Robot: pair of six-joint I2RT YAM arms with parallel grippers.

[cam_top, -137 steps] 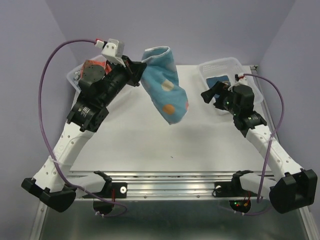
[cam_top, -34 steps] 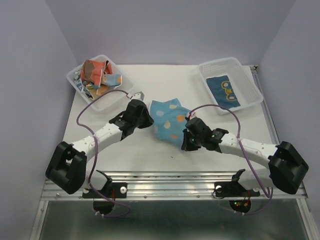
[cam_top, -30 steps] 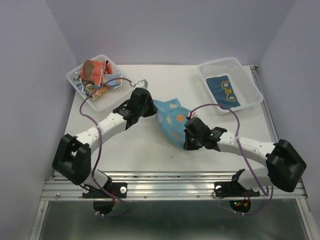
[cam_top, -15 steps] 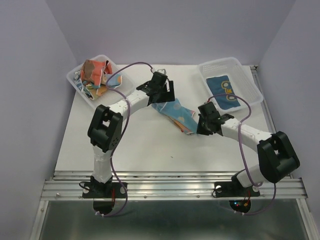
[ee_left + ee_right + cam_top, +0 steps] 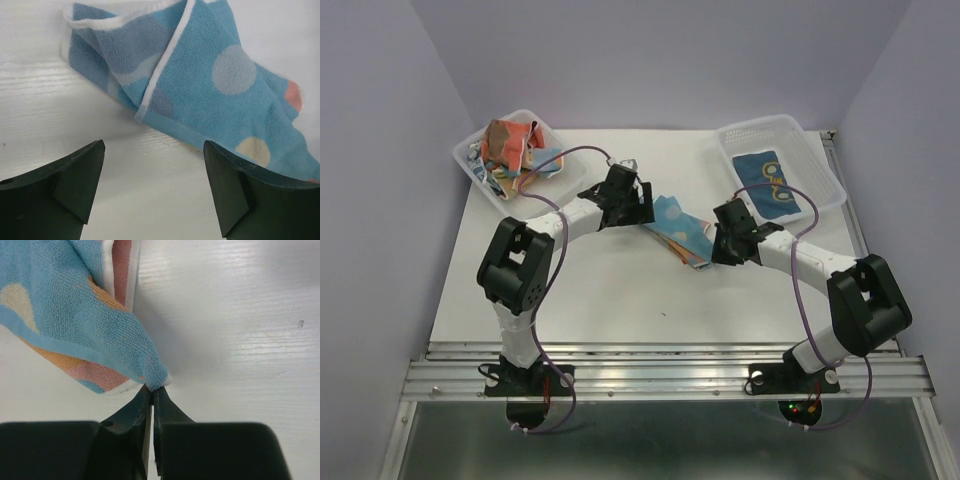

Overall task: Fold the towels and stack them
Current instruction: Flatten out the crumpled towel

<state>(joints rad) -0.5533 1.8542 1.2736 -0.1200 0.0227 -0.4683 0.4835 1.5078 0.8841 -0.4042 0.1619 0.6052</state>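
Midway through folding 1 blue dotted towel (image 5: 680, 228), lying rumpled mid-worktop (image 5: 620, 290), 1 corner pinched in the clenched right fingers (image 5: 132, 416), left fingers (image 5: 75, 180) spread and empty just short of its hemmed end; next, probably closing there to pull flat.

1. A white counter (image 5: 620, 290) with a faint painted wood grain fills the middle of the top view.
2. Plain lilac walls close it in: a back wall (image 5: 660, 60), a left wall (image 5: 380, 220) and a right wall (image 5: 920, 130).
3. A silvery metal rail (image 5: 660, 362) runs along the counter's near edge.
4. Below the rail lies a dull grey-green surface (image 5: 660, 445).
5. The light is even, with only soft shadows.
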